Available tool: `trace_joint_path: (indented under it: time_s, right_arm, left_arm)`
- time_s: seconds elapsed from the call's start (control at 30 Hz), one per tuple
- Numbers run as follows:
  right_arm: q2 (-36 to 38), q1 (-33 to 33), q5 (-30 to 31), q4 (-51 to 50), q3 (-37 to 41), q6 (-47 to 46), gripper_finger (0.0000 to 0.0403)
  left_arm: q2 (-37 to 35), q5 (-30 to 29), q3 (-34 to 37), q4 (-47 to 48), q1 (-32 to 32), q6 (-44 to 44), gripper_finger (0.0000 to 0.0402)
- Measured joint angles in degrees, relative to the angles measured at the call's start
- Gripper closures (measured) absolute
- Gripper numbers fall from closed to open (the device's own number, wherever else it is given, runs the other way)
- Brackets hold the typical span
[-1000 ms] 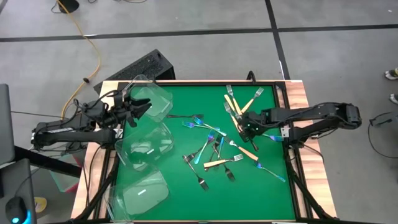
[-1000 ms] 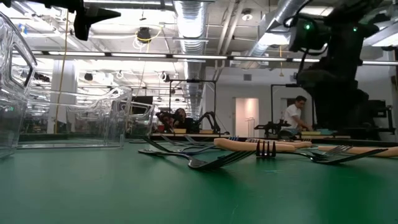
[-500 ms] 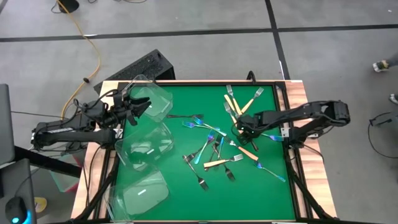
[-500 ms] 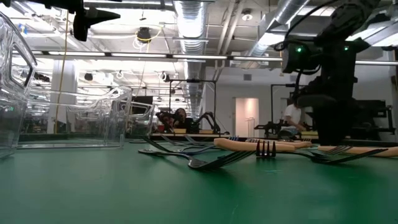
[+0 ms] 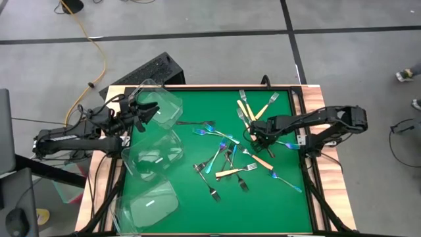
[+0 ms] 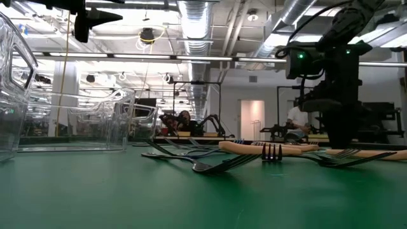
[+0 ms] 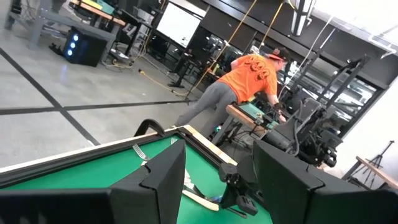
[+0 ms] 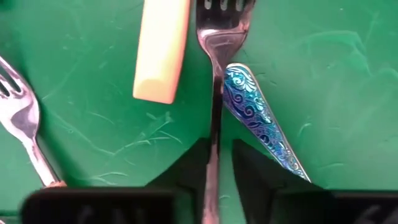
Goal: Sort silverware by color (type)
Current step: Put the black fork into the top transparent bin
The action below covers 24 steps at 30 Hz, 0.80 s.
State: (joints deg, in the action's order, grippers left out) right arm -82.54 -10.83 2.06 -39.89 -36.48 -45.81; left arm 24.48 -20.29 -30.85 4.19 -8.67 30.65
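Note:
Several forks lie scattered on the green mat (image 5: 197,197): silver-grey, blue-purple, and cream-handled ones. My right gripper (image 5: 258,136) points down at the mat's right middle. Its two fingers (image 8: 186,171) stand close on either side of a silver fork's handle (image 8: 214,124). That fork lies flat between a cream handle (image 8: 163,50) and a blue-purple handle (image 8: 261,118). My left gripper (image 5: 148,112) waits open and empty above the clear tubs at the far left. My right gripper comes from above, pointing down, with a finger on each long side of the silver fork's handle (image 8: 213,162), around its middle. One finger lies against it. A thin strip of mat shows before the other. The fork lies flat on the mat.
Three clear plastic tubs (image 5: 161,108), (image 5: 152,158), (image 5: 148,204) stand along the mat's left side. More forks lie at the far right (image 5: 253,105) and in the middle (image 5: 223,161). A person in an orange shirt (image 7: 249,78) bends over beyond the table.
My right gripper has come down onto the forks at the mat's right middle, shifting slightly toward the table's left edge. The forks lie as before.

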Motion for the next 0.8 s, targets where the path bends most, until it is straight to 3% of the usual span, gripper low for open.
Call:
trace_joint_path:
  time_s: [0.23, 0.8]
  right_arm:
    - [0.0, -0.2, -0.5, -0.3, -0.1, 0.0, 0.0387]
    - [3.1, -0.6, -1.2, -2.7, -8.5, -0.8, 0.0389]
  left_arm:
    - [0.0, 0.0, 0.0, 0.4, 0.0, 0.2, 0.0230]
    - [0.0, 0.0, 0.0, 0.4, 0.0, 0.2, 0.0230]
